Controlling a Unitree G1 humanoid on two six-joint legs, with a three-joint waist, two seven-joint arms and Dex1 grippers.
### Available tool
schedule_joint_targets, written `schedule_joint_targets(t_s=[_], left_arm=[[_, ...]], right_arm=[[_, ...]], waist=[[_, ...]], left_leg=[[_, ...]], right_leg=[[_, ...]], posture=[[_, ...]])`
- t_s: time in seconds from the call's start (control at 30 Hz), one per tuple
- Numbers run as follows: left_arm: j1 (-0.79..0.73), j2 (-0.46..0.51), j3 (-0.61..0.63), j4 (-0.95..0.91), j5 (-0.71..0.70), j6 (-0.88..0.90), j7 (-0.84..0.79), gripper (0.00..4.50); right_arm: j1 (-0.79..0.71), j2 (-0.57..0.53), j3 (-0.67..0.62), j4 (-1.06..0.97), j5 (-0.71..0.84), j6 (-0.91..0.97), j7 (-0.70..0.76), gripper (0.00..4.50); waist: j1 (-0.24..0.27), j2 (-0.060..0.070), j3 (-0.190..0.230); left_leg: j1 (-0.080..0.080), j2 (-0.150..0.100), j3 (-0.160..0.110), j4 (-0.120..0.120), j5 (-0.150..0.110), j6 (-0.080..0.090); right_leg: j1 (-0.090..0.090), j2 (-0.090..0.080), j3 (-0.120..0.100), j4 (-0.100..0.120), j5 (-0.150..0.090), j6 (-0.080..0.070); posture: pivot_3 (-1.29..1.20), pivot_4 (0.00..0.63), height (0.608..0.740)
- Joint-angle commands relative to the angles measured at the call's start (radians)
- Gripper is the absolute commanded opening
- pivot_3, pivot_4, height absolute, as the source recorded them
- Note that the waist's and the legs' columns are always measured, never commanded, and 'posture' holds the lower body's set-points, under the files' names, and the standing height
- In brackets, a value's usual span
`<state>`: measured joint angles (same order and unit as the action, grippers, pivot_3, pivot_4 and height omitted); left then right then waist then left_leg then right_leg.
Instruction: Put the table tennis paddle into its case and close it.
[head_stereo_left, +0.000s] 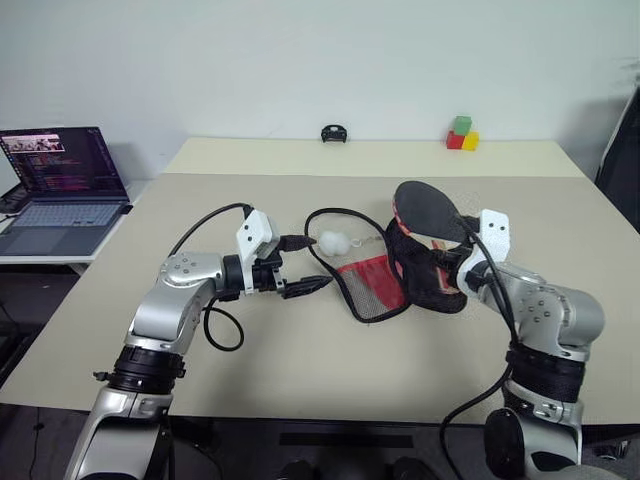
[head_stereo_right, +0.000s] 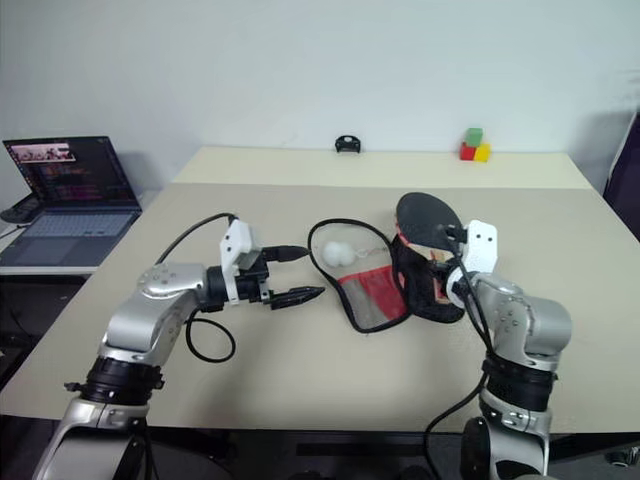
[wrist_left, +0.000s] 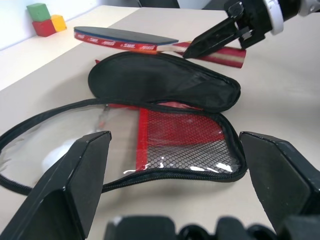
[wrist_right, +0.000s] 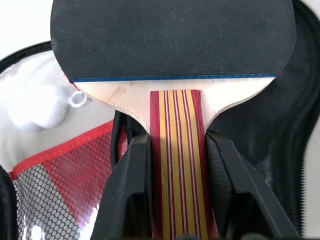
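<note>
- The right pincer (wrist_right: 175, 150) is closed on the striped wooden handle of the table tennis paddle (wrist_right: 172, 37), one black finger on each side of the handle.
- The paddle is held off the tabletop (head_stereo_left: 300, 370), blade pointing away from the robot, above the black half of its case (head_stereo_left: 425, 280).
- The case lies unzipped and spread open near the middle of the tabletop, towards the right edge: the black fabric half on the right, the half with the red mesh pocket (head_stereo_left: 372, 283) on the left, flat on the surface.
- Two white table tennis balls rest inside the loop of the open case's rim, on the side towards the far edge.
- The left pincer (head_stereo_left: 300, 265) stands wide, its two black fingers spread and holding nothing, hovering just beside the mesh half of the case on its left and pointing at it.
- Near the far edge sit a small black object (head_stereo_left: 334, 133) at the middle and red, green and yellow blocks (head_stereo_left: 462, 134) towards the far right corner.
- An open laptop (head_stereo_left: 62, 185) stands on a separate surface beyond the left edge.
</note>
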<state>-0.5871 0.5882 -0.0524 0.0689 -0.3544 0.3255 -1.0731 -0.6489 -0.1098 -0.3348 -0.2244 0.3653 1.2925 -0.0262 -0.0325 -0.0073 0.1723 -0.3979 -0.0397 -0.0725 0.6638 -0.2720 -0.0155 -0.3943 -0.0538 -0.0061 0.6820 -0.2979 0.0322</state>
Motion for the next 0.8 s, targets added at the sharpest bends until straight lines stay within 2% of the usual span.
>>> schedule_joint_targets(t_s=[0.03,0.4,0.8], left_arm=[[0.005,0.006,0.029,-0.051,-0.016,-0.003,0.011,4.50],[0.008,0.002,0.024,-0.053,-0.015,-0.005,0.018,4.50],[0.011,0.005,0.025,-0.059,-0.017,-0.001,0.017,4.50]], right_arm=[[0.008,0.001,0.025,0.021,-0.031,-0.092,-0.008,1.10],[0.043,-0.012,0.093,0.131,-0.104,-0.228,-0.007,1.10],[0.047,-0.017,0.129,0.170,-0.156,-0.270,-0.018,1.10]], waist=[[0.000,0.000,0.000],[-0.001,0.000,0.000],[-0.001,0.000,0.000]], left_leg=[[0.000,0.000,0.000,0.000,0.000,0.000],[0.000,0.000,0.001,0.000,0.000,0.000],[0.000,0.000,0.001,0.000,0.000,0.000]], right_leg=[[0.000,0.000,0.000,0.000,0.000,0.000],[-0.001,0.000,0.000,0.000,0.000,0.000],[-0.001,0.000,0.000,0.000,0.000,0.000]], posture=[[0.00,0.150,0.740],[0.00,0.150,0.740],[0.00,0.150,0.740]])
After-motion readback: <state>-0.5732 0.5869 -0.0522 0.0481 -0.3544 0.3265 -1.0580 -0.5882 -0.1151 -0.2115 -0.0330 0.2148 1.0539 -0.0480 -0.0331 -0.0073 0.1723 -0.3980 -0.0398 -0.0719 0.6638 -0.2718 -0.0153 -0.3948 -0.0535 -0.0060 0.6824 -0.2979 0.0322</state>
